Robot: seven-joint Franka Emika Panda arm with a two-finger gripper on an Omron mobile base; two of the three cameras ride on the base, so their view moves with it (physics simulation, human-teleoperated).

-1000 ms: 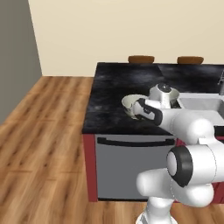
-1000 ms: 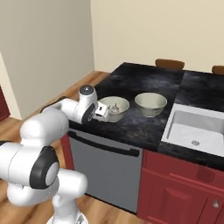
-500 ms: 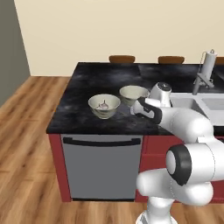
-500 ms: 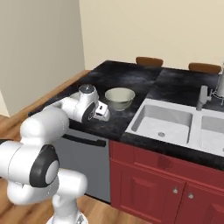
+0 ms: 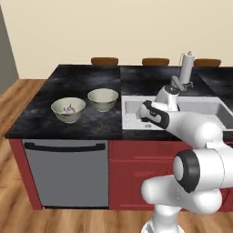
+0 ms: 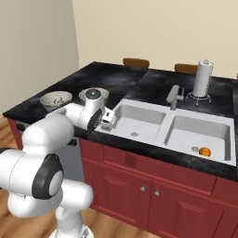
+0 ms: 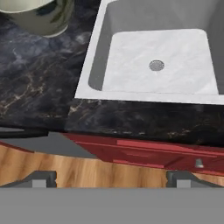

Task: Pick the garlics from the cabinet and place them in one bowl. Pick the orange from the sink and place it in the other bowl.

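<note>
My jaws [image 7: 111,177] stand wide apart and empty, the 2 tips showing far to either side at the bottom of the hand view. In the right base view they hang at the front left corner of the sink [image 6: 171,122], above the counter [image 6: 121,79] edge. Looking along them I see the left basin's drain [image 7: 156,65] and the rim of the near bowl [image 7: 41,15] at the upper left.

Garlics [image 5: 69,108] lie in the far left bowl [image 5: 68,109]; the exact count is too small to read. The bowl just beside it, nearer the sink [image 5: 103,99], looks empty.

My judgement: garlic step looks finished, orange step in hand. The orange [image 6: 204,151] sits at the front right of the right basin, well apart from me.

Next move calls for a reach across the divider into the right basin, descending over the fruit with jaws astride it, then a firm close. It is round, so an off-centre pinch may roll it away.
</note>
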